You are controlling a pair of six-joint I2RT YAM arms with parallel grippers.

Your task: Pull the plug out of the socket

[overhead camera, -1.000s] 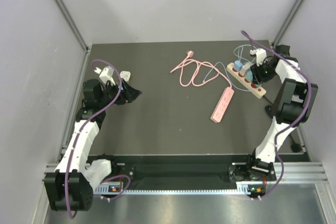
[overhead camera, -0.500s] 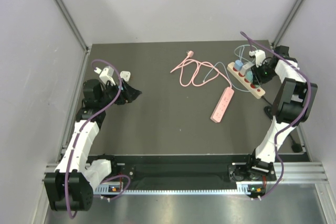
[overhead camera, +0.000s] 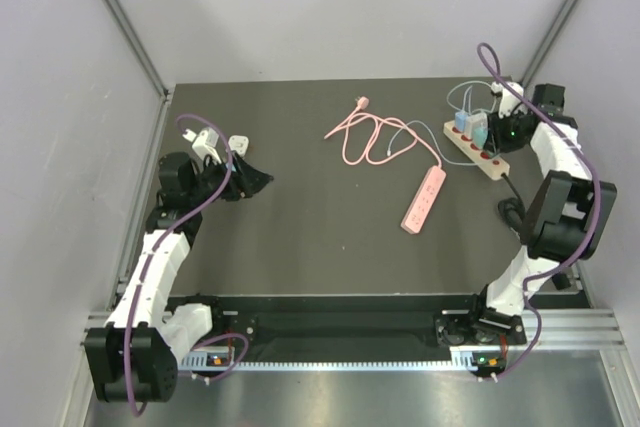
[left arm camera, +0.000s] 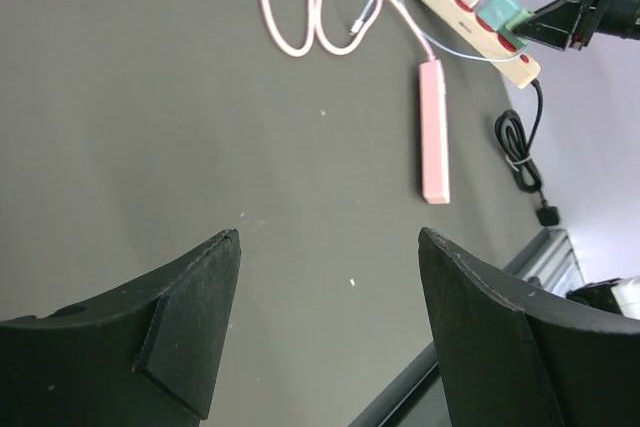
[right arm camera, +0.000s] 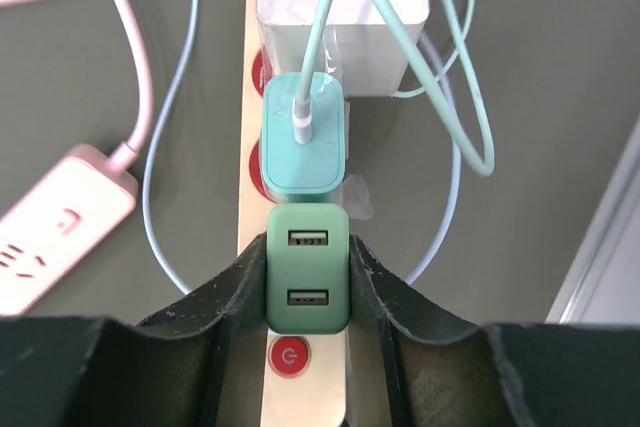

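We are in the grasp step: the right gripper (right arm camera: 308,267) is pinching the green plug (right arm camera: 308,297) by its sides as it is sitting, seemingly seated, in the strip (right arm camera: 325,394) at far right. Next we are needing a straight pull; the strip may lift. The left gripper (left arm camera: 328,247) is hanging spread, well apart.

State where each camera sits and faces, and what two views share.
Top external: above and behind, looking down on the table and both arms.
Left wrist: low, facing the pink strip past the open left gripper.
Right wrist: close above the green charger, right gripper clamping it.
Shared: the beige power strip, in all three.
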